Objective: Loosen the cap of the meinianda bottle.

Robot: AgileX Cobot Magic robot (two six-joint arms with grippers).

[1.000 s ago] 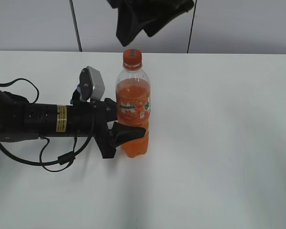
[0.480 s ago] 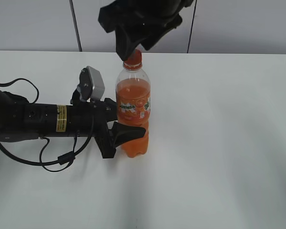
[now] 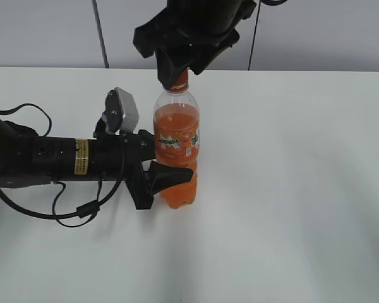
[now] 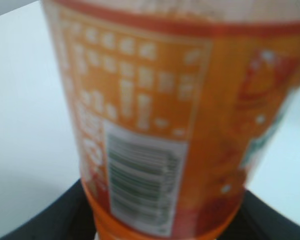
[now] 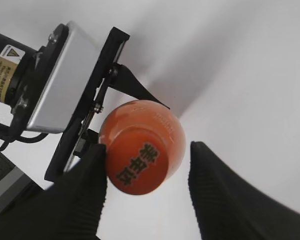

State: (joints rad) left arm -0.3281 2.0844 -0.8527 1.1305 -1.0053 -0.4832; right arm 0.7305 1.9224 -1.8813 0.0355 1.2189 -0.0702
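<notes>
Nearest you, your left gripper (image 3: pixel 167 178) is clamped around the lower body of the tall clear plastic meinianda bottle (image 3: pixel 175 148) of orange drink, black fingers (image 4: pixel 50 217) pressed to either side just below the orange-green-white label band (image 4: pixel 155 125). The bottle stands upright on the white table (image 3: pixel 290 189), left of centre. Above it, your right gripper (image 3: pixel 175 63) has its jaws apart around the small round orange ribbed cap (image 5: pixel 141 147). In your right wrist view the left finger (image 5: pixel 72 200) touches the cap's side while the right finger (image 5: pixel 225 195) stands just clear of it. Behind the table runs a grey panelled wall (image 3: pixel 44 31).
</notes>
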